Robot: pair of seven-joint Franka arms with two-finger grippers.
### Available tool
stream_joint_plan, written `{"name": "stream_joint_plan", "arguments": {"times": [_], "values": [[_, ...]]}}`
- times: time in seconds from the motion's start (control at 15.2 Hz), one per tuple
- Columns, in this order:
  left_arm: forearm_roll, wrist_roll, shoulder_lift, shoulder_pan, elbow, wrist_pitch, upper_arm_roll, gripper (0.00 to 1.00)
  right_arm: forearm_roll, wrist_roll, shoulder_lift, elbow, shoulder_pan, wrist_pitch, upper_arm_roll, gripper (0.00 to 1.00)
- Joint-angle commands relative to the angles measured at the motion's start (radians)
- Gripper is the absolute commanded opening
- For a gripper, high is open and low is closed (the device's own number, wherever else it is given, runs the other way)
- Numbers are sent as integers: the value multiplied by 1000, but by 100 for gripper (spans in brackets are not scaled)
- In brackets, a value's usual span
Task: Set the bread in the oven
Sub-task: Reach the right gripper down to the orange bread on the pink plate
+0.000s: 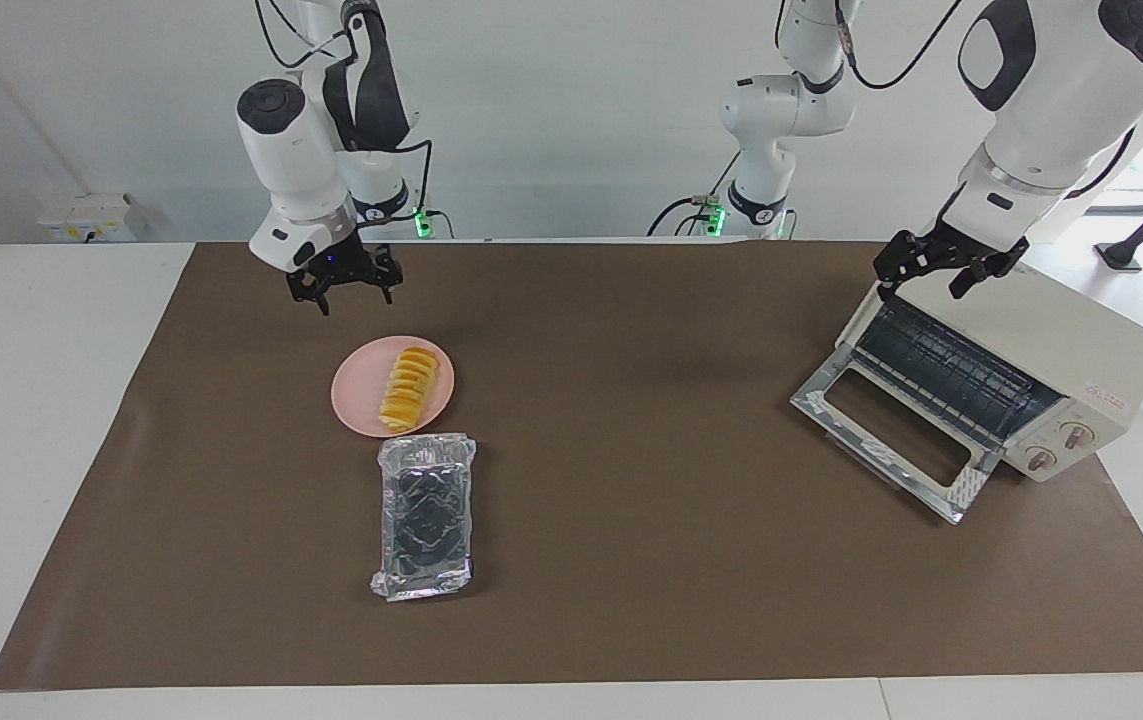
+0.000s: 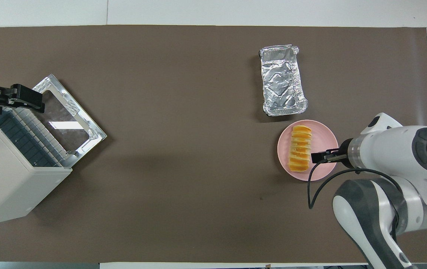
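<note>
A: So, where is your right gripper (image 1: pixel 343 291)?

B: It hangs in the air over the plate's (image 1: pixel 363 385) edge, pointing down, fingers apart and empty. The bread (image 1: pixel 407 387) lies on the plate.

A: And your left gripper (image 1: pixel 939 273)?

B: It waits with fingers apart over the oven's (image 1: pixel 1081 350) top corner; the door is down.

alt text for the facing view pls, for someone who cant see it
The bread lies on a pink plate, with the right gripper open in the air near the plate's robot-side edge. A foil tray sits beside the plate, farther from the robots; the left gripper, open, hangs over the oven, whose door is down.
</note>
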Motion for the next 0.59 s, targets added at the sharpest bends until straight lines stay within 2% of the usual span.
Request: {"name": "stream_joint_plan", "arguments": {"times": [0.0, 0.53], "values": [[-7, 0, -29, 0, -32, 11, 3, 100, -17, 78, 74, 24, -4, 87, 3, 100], [-9, 0, -29, -1, -32, 11, 3, 100, -23, 221, 148, 33, 59, 186, 5, 100]]}}
